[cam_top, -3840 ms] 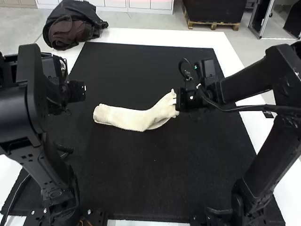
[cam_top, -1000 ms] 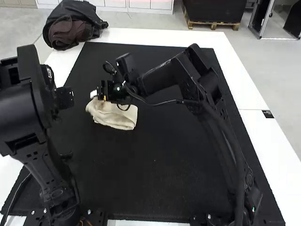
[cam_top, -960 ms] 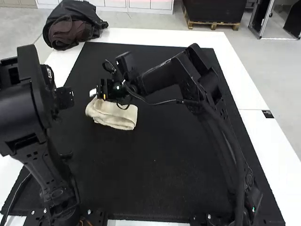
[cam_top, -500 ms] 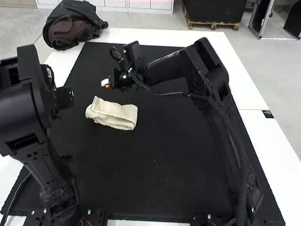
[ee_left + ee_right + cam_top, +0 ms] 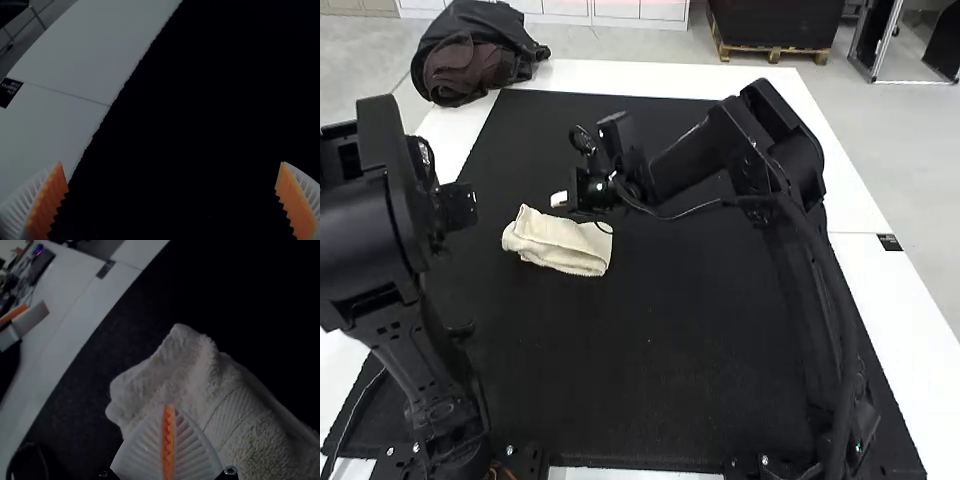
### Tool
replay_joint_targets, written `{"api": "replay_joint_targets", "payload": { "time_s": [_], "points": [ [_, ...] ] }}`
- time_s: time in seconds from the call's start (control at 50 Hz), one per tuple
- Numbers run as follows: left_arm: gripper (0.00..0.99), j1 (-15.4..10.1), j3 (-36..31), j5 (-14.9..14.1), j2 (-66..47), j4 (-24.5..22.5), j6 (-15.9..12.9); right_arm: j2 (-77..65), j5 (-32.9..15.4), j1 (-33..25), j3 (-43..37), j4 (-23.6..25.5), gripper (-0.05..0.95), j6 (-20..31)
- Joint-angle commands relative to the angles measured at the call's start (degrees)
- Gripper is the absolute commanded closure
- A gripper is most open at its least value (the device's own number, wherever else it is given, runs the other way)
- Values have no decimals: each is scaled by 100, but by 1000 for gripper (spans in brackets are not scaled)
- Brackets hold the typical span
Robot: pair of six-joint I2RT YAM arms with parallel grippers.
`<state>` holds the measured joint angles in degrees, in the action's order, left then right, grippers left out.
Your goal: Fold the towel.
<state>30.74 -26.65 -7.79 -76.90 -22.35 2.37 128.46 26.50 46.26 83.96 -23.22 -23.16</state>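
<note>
- My left pincer (image 5: pixel 467 207): fingers spread wide.
- My right pincer (image 5: pixel 559 199): fingers together, pads meeting.
- I see right arm (image 5: pixel 782 150) bent, forearm angled toward left arm (image 5: pixel 385 200).

Rough, matt cloth towel (image 5: pixel 558 243).

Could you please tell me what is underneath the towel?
The folded towel lies on the black mat, which shows along its near edge and past both ends. The patch directly beneath is covered.
</note>
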Motion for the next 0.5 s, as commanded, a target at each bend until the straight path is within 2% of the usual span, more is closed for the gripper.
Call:
{"api": "replay_joint_targets", "payload": {
  "time_s": [0.0,0.48],
  "points": [
    [25,28,-33,-91,70,-59,-35,109,110,85,50,-227,921,-110],
    [25,28,-59,-91,88,-24,18,812,206,208,59,-903,920,-216]
  ]
}}
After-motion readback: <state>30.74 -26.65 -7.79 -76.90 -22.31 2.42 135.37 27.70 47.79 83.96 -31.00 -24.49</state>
